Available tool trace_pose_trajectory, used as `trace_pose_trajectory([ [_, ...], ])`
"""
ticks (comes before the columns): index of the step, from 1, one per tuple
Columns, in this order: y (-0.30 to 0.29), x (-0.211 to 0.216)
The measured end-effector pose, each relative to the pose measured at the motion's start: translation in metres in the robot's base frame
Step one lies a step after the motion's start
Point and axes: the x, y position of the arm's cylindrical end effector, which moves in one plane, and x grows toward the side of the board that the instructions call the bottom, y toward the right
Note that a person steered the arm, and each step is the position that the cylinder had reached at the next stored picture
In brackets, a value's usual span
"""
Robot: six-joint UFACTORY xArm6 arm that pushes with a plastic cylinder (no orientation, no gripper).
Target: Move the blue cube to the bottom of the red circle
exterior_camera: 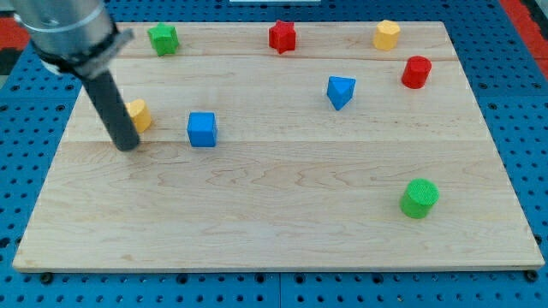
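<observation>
The blue cube [203, 129] sits on the wooden board at the view's left of centre. The red circle, a short red cylinder [416, 72], stands at the view's upper right, far from the cube. My tip [128, 145] rests on the board to the left of the blue cube, about a cube's width and a half away, not touching it. The rod leans up to the view's upper left. A yellow block [139, 114] sits right behind the rod, partly hidden by it.
A green star-like block [163, 38] is at the top left, a red star-like block [282, 36] at top centre, a yellow block [387, 34] at top right. A blue pointed block [341, 91] lies right of centre. A green cylinder [419, 198] is at the lower right.
</observation>
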Motion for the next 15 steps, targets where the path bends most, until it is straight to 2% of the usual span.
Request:
trace_pose_trajectory([
  [1,0.092,0.018],
  [2,0.174,0.018],
  [3,0.191,0.005],
  [4,0.088,0.033],
  [5,0.035,0.015],
  [6,0.034,-0.029],
  [7,0.024,-0.042],
  [10,0.237,-0.036],
  [12,0.213,-0.046],
  [14,0.32,-0.046],
  [15,0.315,-0.046],
])
